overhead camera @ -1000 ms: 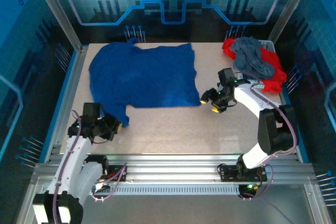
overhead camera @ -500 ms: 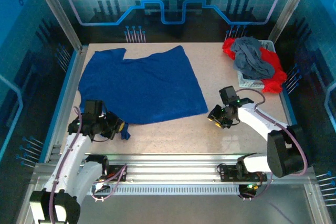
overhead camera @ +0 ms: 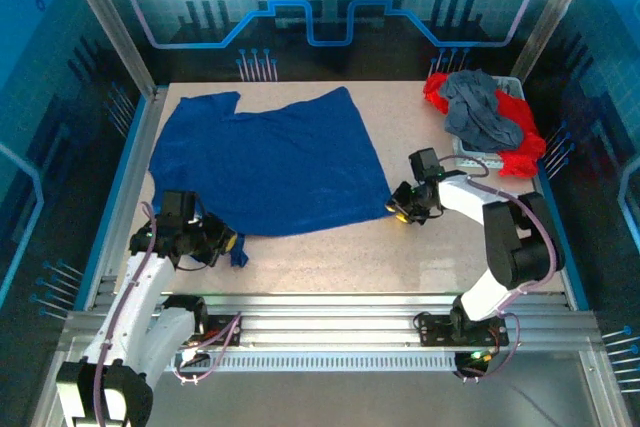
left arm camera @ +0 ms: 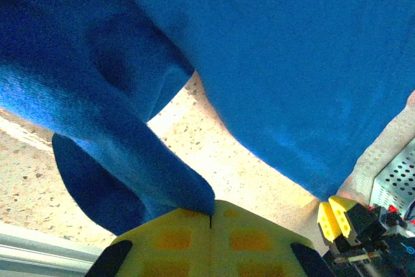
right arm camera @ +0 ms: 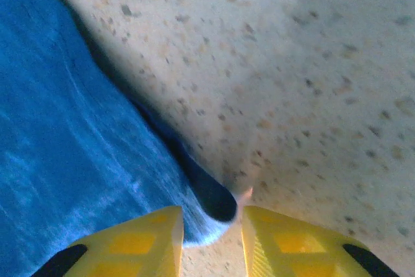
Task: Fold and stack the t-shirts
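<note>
one blue tee (overhead camera: 270, 162) lies spread flat on the speckled table (overhead camera: 400, 257), soft and lightly rumpled. its near left corner is pinched in the closed left gripper (overhead camera: 227, 244); its near right corner sits between the narrowly parted yellow fingers (right arm camera: 130, 244) of the right gripper (overhead camera: 398, 210). a grey tee (overhead camera: 482, 112) and red tees (overhead camera: 520, 155) lie heaped over a white basket (overhead camera: 468, 157) far right.

The top external camera looks down from above and behind the arms over the whole table (overhead camera: 330, 247). Both wrist cameras sit low and very close, facing the edge of the blue t-shirt (overhead camera: 265, 167), which all three views share.
</note>
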Robot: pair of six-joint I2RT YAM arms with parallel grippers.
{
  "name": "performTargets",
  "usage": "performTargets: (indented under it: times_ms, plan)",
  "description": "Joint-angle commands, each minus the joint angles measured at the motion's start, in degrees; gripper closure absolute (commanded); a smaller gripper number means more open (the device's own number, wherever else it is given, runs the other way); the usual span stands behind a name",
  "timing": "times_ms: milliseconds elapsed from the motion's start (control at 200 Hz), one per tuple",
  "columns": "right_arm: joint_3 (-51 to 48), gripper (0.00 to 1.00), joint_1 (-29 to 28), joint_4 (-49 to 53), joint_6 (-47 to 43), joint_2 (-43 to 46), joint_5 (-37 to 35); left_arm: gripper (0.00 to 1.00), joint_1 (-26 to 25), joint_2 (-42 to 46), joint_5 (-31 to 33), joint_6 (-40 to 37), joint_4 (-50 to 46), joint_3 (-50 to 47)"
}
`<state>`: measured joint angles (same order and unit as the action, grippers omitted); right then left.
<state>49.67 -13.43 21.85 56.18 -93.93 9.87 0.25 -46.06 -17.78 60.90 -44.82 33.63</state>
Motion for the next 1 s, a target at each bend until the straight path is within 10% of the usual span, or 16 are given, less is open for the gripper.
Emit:
performTargets:
  times_ms: [0, 300, 995]
  plan:
    - [3.24, 0.70, 0.05, -0.48, 0.73, -3.03, 0.94, 1.00, -0.30, 0.98, 0.60, -1.52, -2.20, 1.31]
    - [8.60, 1.00, -0.09, 4.78, 1.68, -5.58, -4.34, 1.00, -0.34, 0.83, 0.45, -1.27, -1.10, 0.65]
    - [11.95, 1.00, 2.68, 35.28, 1.73, 7.50, -8.60, 1.00, -1.60, -2.89, -1.19, 0.45, 4.01, 3.72]
